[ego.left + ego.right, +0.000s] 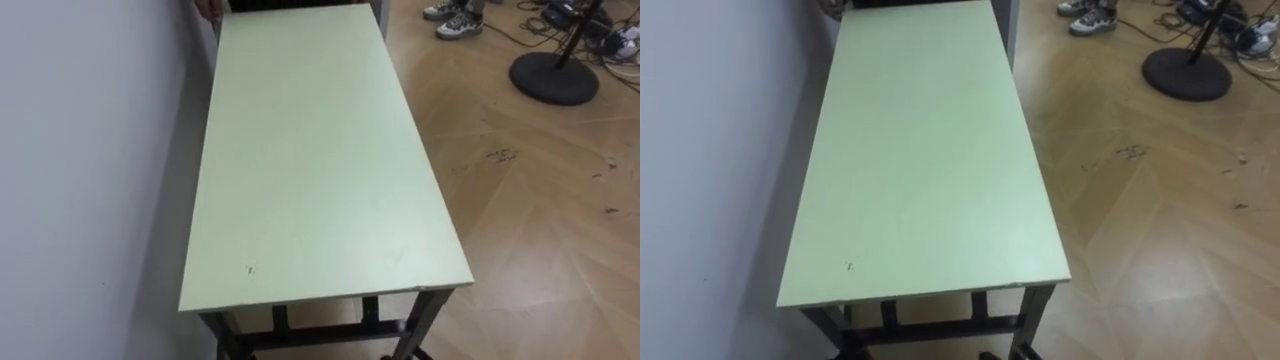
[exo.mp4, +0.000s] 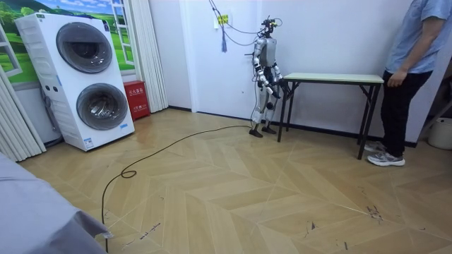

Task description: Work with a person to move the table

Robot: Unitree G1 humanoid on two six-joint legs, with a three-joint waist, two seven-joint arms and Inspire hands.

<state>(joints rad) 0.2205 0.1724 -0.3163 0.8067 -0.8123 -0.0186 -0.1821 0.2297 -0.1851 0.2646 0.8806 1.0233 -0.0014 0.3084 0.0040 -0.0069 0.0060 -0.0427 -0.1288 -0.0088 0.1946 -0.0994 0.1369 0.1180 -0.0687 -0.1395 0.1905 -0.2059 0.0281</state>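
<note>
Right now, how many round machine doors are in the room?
2: upper door and lower door, stacked in the white unit at the room view's left.

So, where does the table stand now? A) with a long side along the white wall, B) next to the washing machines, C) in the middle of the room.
A: the table has one long edge beside the white wall.

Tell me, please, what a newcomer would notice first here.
A long pale green table on dark metal legs stands along the white wall before the robot. A person in a blue shirt stands at its far end, and two stacked white washing machines stand at the room view's left.
</note>
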